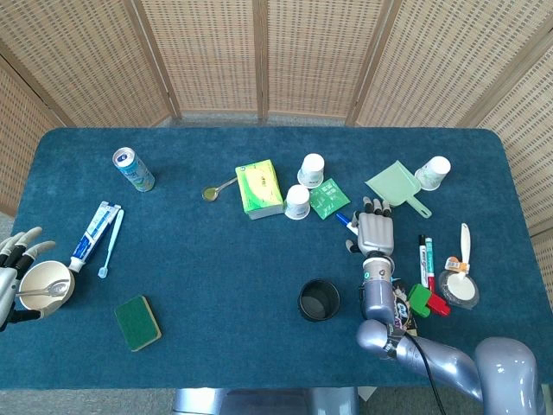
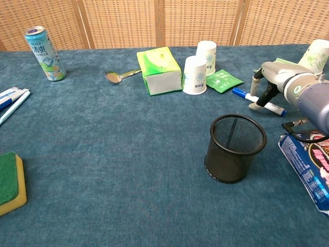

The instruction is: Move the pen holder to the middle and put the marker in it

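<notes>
Marker (image 2: pixel 257 100) lying on the blue bench (image 1: pixel 225 277), blue-capped, beyond and right of the black mesh pen holder (image 2: pixel 235 147). Pen holder standing upright near the bench's middle, apart from the marker. Right hand (image 1: pixel 374 232) hovering palm-down over the marker, fingers (image 2: pixel 255 77) spread and arching down, tips touching or nearly touching it, not yet pinching. Left hand (image 1: pixel 12 268) raised at the far left edge, fingers spread beside a bowl (image 1: pixel 47 284) holding a spoon.
</notes>
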`<act>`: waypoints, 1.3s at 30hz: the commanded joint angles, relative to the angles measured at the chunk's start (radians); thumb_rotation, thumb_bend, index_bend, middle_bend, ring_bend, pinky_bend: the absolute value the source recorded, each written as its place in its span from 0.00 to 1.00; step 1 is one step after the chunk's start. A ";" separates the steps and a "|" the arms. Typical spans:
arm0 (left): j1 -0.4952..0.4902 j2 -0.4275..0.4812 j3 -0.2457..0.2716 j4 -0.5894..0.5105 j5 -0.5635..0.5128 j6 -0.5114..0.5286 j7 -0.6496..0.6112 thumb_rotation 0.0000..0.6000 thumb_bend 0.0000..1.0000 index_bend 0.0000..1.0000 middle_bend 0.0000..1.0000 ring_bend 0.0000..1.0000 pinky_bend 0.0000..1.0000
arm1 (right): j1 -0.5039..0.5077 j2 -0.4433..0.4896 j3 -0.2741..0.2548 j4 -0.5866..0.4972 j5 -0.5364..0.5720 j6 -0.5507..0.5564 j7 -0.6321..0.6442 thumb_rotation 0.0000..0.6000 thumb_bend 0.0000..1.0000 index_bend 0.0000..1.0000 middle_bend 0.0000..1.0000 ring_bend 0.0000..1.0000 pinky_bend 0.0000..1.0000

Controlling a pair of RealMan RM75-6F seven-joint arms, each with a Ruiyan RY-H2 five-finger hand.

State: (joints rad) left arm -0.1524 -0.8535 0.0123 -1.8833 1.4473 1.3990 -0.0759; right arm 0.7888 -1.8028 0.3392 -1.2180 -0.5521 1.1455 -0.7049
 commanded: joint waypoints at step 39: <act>0.012 0.005 -0.015 0.000 0.021 -0.025 -0.011 1.00 0.09 0.19 0.00 0.00 0.04 | -0.097 0.103 -0.090 -0.128 -0.229 0.148 -0.021 1.00 0.45 0.55 0.05 0.00 0.02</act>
State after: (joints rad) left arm -0.1401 -0.8486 -0.0023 -1.8837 1.4681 1.3736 -0.0867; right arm 0.7111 -1.7288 0.2748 -1.3089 -0.7336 1.2548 -0.7263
